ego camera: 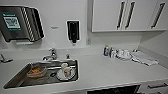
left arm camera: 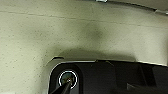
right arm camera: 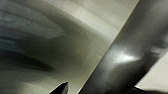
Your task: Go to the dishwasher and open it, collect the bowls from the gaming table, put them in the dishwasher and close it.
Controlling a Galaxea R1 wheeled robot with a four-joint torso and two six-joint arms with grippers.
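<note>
We face a white counter (ego camera: 100, 72) with a steel sink (ego camera: 15, 80) sunk into it on the left. In the sink sit a clear container (ego camera: 37, 72) with something orange and a cup (ego camera: 64, 67) on a plate (ego camera: 65, 75). A tap (ego camera: 52, 53) stands behind it. The dark dishwasher (ego camera: 115, 90) top edge shows just under the counter's front, right of the sink. Bottles (ego camera: 107, 50) and a cloth (ego camera: 143, 58) lie far right, under white cabinets (ego camera: 110, 15). We cannot tell how open either of our grippers is.
</note>
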